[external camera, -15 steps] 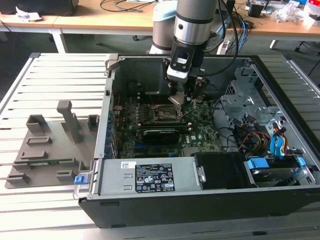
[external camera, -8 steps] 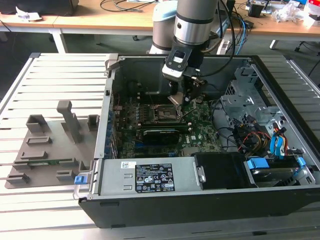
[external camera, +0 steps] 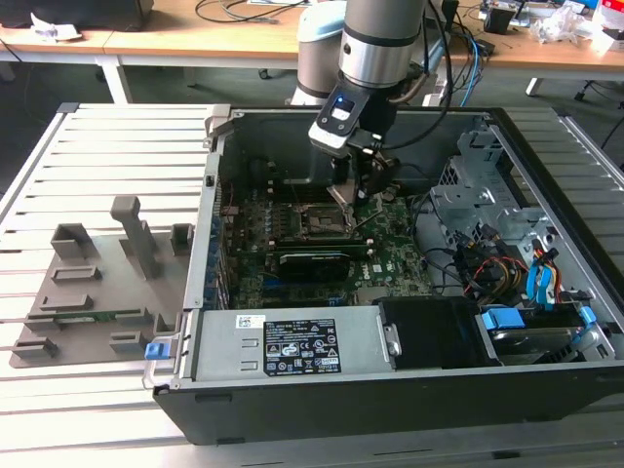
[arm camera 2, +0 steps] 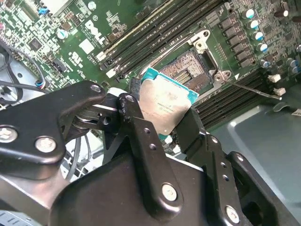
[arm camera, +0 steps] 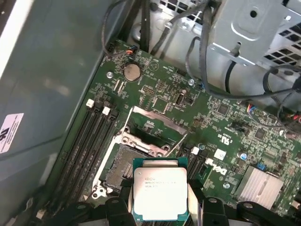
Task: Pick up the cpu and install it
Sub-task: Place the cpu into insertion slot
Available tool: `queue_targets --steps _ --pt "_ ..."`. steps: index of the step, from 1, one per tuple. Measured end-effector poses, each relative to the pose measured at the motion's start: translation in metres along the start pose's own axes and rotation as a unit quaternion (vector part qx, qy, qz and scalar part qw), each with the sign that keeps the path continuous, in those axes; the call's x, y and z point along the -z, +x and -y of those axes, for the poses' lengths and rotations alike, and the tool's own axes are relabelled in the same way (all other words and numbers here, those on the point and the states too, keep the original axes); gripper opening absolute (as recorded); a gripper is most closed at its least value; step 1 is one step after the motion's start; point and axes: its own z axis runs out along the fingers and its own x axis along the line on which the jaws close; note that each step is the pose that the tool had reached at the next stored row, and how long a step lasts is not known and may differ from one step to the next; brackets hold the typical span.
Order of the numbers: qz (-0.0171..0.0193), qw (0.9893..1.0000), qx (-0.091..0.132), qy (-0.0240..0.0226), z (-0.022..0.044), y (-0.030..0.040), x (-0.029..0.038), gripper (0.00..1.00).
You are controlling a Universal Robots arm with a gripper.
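The cpu is a flat square chip with a silvery top and a green rim; my gripper is shut on it by its edges. In both wrist views it hangs just above the open socket on the green motherboard. The second wrist view shows the cpu tilted, partly covering the socket with its gold contacts. In the exterior view my gripper reaches down into the open computer case, right over the socket.
Black memory slots flank the socket. The raised socket frame and its thin lever stand beside it. Cables and a metal drive cage fill the case at the exterior view's right. A grey fixture plate lies on the slatted table.
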Motion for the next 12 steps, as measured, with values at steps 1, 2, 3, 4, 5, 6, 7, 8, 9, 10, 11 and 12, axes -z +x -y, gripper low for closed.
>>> queue_targets --steps 1,2,3,4,5,6,7,8,9,10,11,12 --pt "-0.0001 1.0 -0.005 0.0001 0.0 0.0 0.0 0.55" --pt "-0.0003 1.0 -0.009 0.0002 0.0 0.0 0.0 0.55" --pt "-0.0006 0.9998 -0.018 0.0004 0.0 0.0 -0.0001 0.55" --pt "-0.001 0.9996 -0.029 0.0008 0.0 0.0 -0.0001 0.55" --pt "-0.0012 0.9992 -0.041 0.0011 0.0 0.0 -0.0001 0.55" --pt "-0.0016 0.9986 -0.052 0.0014 0.0 0.0 -0.0002 0.55" --pt "-0.0018 0.998 -0.063 0.0018 0.0 0.0 -0.0002 0.55" --pt "-0.0018 0.9974 -0.072 0.0021 0.0 0.0 -0.0002 0.55" --pt "-0.0019 0.9965 -0.084 0.0026 0.0 0.0 -0.0002 0.55" --pt "-0.0022 0.9955 -0.095 0.0029 0.0 0.0 -0.0003 0.55" --pt "-0.0021 0.9942 -0.107 0.0034 0.0 0.0 -0.0003 0.55" --pt "-0.0022 0.9935 -0.113 0.0036 0.0 0.0 -0.0003 0.55"
